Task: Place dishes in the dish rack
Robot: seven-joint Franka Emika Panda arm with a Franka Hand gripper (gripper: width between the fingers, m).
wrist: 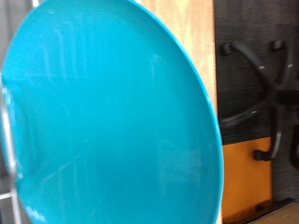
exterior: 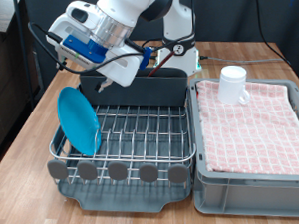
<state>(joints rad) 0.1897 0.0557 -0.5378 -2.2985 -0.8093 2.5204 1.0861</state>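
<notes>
Gripper point(exterior: 81, 67) sits low over the rack's corner at the exterior view's upper left, tilted down from the white arm; its fingertips show past the blue-and-white hand housing near the plate's upper rim, and the jaws are wide open, not closed on the rim. Directly beneath it stands the plate point(exterior: 77, 120), a round light-blue disc set on edge in the wire grid, its top rim just under the hand and its lower rim down among the wires; it leans slightly, face turned toward the rack's interior, with its flat plane running roughly along the rack's side wall. The wrist view is almost filled by the same plate point(wrist: 107, 117), seen very close, which suggests the hand is right at the rim; no finger shows there. Outward from the hand, the dish rack point(exterior: 140, 132) spreads below and toward the exterior view's right, its tall grey compartment point(exterior: 149, 89) just beside the gripper and the round grey discs point(exterior: 117, 171) along the near edge. Well apart, farther right, the mug point(exterior: 233, 83) stands upside down on the pink checkered cloth point(exterior: 255, 127) in the grey crate point(exterior: 251, 192); the spoon is not visible.
</notes>
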